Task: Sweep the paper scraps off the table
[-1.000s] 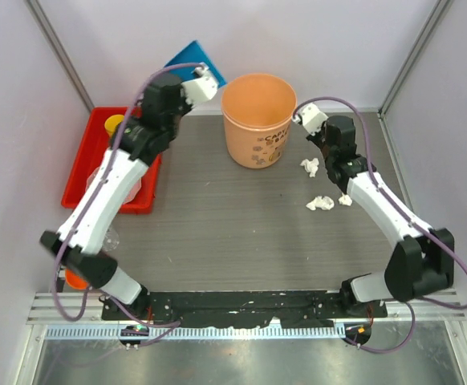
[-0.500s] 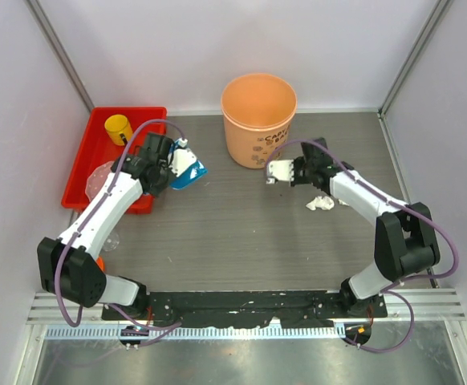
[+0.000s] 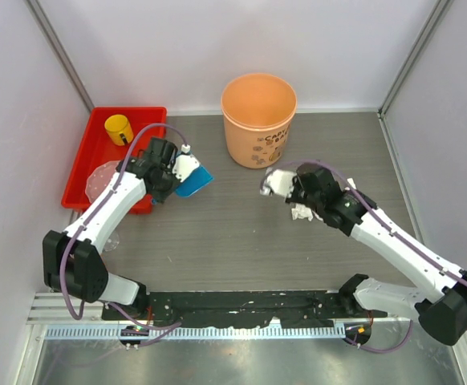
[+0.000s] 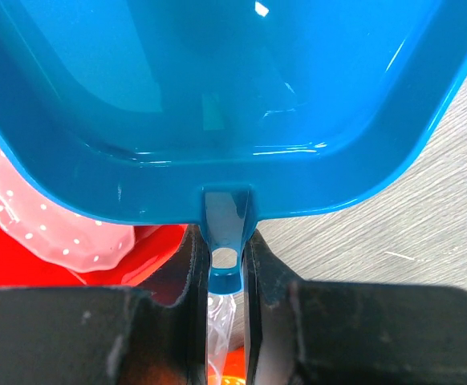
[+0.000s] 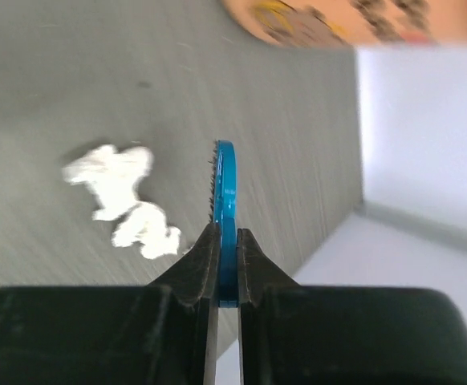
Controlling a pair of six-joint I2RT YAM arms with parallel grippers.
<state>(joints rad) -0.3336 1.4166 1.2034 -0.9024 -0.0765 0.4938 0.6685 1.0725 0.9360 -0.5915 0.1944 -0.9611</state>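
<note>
Both arms are held above the dark gray wood-grain table [image 3: 217, 233], left gripper [image 4: 225, 258] clenched on the tab of the blue plastic dustpan [image 4: 217, 96], right gripper [image 5: 227, 241] clamping a thin blue brush [image 5: 225, 176], crumpled white paper scraps [image 5: 121, 192] just beside its jaws, ready for sweeping.

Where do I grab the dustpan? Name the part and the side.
Take the dustpan by the short handle tab at the middle of its back wall, coming from behind, opposite the open lip. The tab is thin and flat enough to pinch; the walls are broad and curved. The left tool is shut on it so.
</note>
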